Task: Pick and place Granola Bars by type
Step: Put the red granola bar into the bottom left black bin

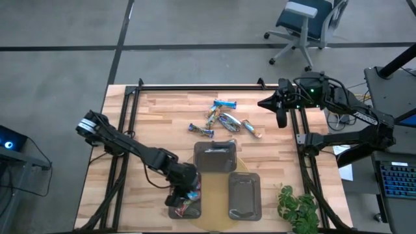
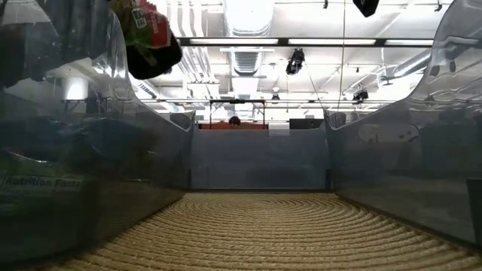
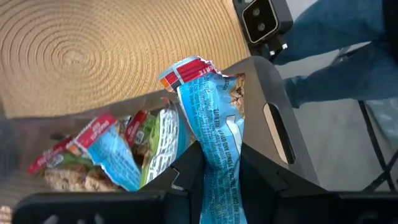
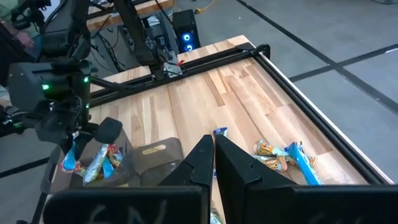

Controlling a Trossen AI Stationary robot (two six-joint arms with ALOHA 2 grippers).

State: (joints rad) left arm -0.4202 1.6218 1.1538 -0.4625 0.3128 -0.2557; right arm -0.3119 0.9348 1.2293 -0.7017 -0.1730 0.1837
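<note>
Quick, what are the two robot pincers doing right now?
Left pincer: closed on a blue granola bar, over the tray.
Right pincer: shut, holding nothing, waiting near the table's far right corner.

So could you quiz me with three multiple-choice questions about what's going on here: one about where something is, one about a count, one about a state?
1. Where is the left gripper?
A. over the tray nearest the left arm
B. above the loose bars
C. off the table

2. How many dark grey trays sit on the round woven mat?
A. one
B. three
C. five

3. What is the left gripper doing?
A. standing wide open
B. shut on a blue-wrapped bar
C. holding the plant

Answers: 1 A, the high view shows it above the left tray, which already holds bars. 2 B, three trays touch the mat. 3 B, the left wrist view shows the blue-wrapped bar pinched between its fingers.
</note>
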